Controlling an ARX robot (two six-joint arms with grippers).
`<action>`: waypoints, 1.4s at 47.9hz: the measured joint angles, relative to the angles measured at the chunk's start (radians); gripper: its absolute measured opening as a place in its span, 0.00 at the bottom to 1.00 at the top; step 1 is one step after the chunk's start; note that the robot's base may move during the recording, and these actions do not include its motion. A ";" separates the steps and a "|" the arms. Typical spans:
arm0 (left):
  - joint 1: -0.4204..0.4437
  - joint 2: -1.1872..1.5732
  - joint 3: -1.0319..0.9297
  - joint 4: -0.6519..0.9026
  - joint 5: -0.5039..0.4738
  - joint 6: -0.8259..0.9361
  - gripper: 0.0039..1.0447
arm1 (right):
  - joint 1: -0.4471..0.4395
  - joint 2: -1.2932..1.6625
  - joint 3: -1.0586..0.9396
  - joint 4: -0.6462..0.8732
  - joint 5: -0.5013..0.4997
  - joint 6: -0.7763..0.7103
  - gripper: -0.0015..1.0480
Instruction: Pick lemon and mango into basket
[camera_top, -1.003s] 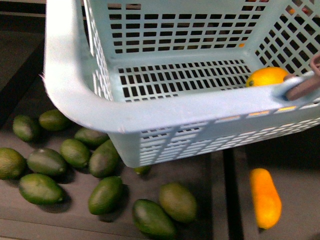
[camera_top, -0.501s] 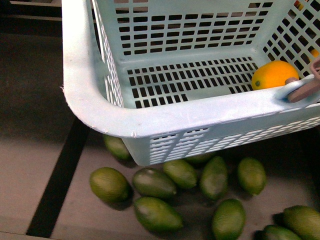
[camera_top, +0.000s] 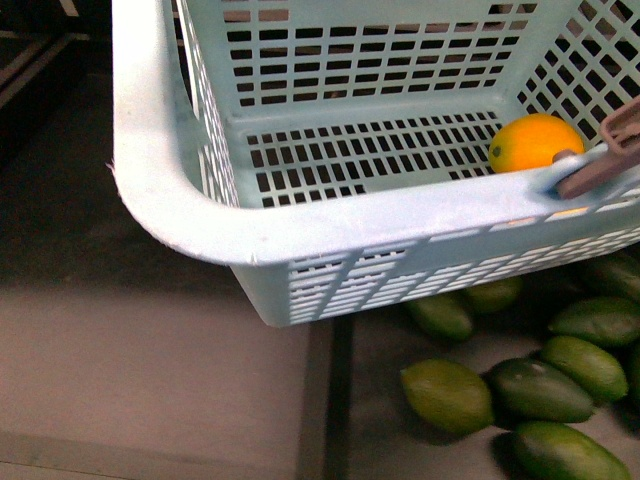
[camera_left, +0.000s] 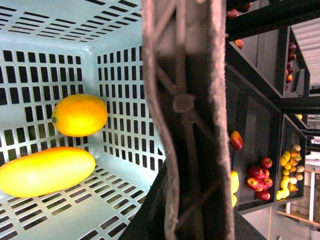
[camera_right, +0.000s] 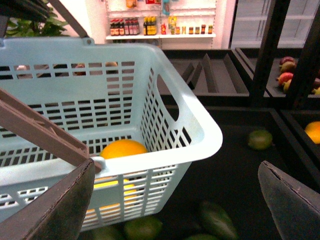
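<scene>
The pale blue basket (camera_top: 300, 225) fills the front view, held above a dark shelf. The lemon (camera_top: 535, 142) lies on its slotted floor near the brownish-mauve handle (camera_top: 600, 160). In the left wrist view the lemon (camera_left: 80, 115) and the longer mango (camera_left: 45, 171) lie side by side in the basket (camera_left: 125, 100). My left gripper (camera_left: 185, 200) is shut on the handle (camera_left: 187, 110). My right gripper (camera_right: 177, 210) is open and empty beside the basket's corner (camera_right: 200, 130); the lemon (camera_right: 124, 149) shows over the rim.
Several dark green avocados (camera_top: 540, 390) lie on the shelf under the basket's right side, also in the right wrist view (camera_right: 215, 220). Black shelf dividers and bins hold red fruit (camera_left: 257, 175). A lone green fruit (camera_right: 260, 139) lies beyond the basket.
The front view has swung: the avocados have slid from lower left to lower right, and a loose orange fruit seen a second ago is out of view. The basket stays held.
</scene>
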 joint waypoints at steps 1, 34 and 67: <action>0.000 0.000 0.000 0.000 0.000 -0.001 0.05 | 0.000 -0.002 0.000 0.000 0.000 0.000 0.92; -0.017 0.031 0.050 -0.061 -0.285 -0.067 0.05 | -0.001 -0.002 -0.001 0.000 -0.003 0.000 0.92; 0.132 0.462 0.430 -0.086 -0.584 -0.459 0.05 | -0.001 -0.002 -0.001 0.000 -0.002 0.000 0.92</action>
